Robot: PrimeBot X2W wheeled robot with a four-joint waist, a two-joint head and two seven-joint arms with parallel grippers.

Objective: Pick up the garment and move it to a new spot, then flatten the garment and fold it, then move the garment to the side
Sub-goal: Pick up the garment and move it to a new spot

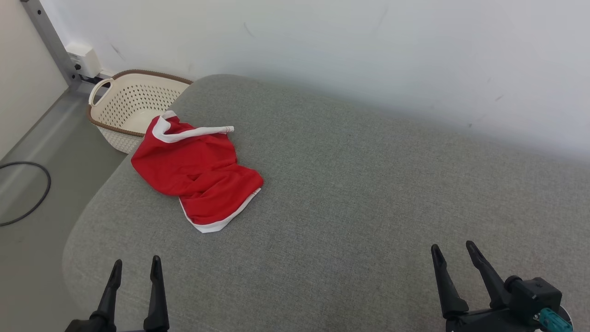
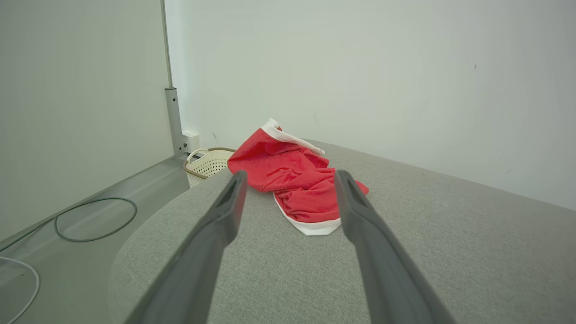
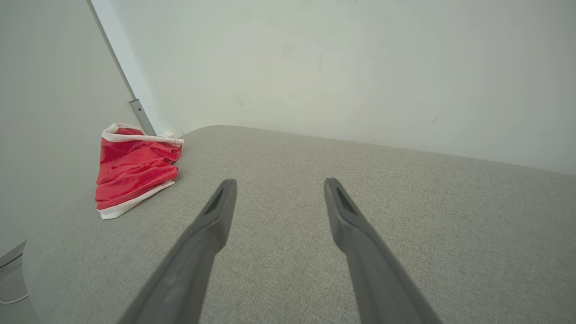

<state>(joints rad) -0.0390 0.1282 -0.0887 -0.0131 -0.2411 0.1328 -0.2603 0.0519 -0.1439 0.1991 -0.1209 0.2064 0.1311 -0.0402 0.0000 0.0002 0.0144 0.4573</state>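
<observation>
1. Head view: the left gripper (image 1: 137, 260) and the right gripper (image 1: 452, 246) are both over the grey cushioned surface (image 1: 368, 193). Each has its two dark fingers spread apart with nothing between them.
2. The garment (image 1: 198, 177), red with white trim, lies crumpled on that surface. It is ahead of the left gripper and slightly to its right, apart from the fingertips. From the right gripper it lies well apart, ahead and far to the left.
3. Left wrist view: the garment (image 2: 292, 180) shows between and beyond the two spread fingers (image 2: 225, 216), touched by neither.
4. Right wrist view: the fingers (image 3: 355, 225) stand apart above bare fabric. The garment (image 3: 130, 173) sits far to their left, near the surface's edge.
5. A perforated cream basket (image 1: 131, 103) stands on the floor beyond the garment. A dark cable (image 1: 44, 193) loops on the floor, left of the left gripper.
</observation>
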